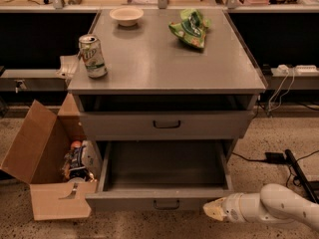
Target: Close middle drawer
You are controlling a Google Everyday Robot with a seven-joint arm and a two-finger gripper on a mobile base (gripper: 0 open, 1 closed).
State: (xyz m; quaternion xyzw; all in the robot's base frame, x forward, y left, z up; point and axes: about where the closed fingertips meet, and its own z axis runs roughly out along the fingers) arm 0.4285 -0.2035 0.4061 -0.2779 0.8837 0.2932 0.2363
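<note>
The grey metal cabinet [164, 63] has its middle drawer [164, 168] pulled far out. It is a wide, shallow, empty tray with a small dark bar handle [167, 203] at the centre of its front. My gripper [213, 210] is low at the lower right, on the white arm [279, 208]. Its tan tip is just in front of the right end of the middle drawer's front, close to or touching it. The top drawer [167, 125] above is nearly shut, with a dark gap over it. The bottom drawer is hidden beneath the open one.
On the cabinet top are a green-and-white can [92, 56], a small bowl [126, 15] and a crumpled green bag [191, 28]. An open cardboard box [47, 168] with items in it stands on the floor at the left. Cables and a power strip [294, 68] lie at the right.
</note>
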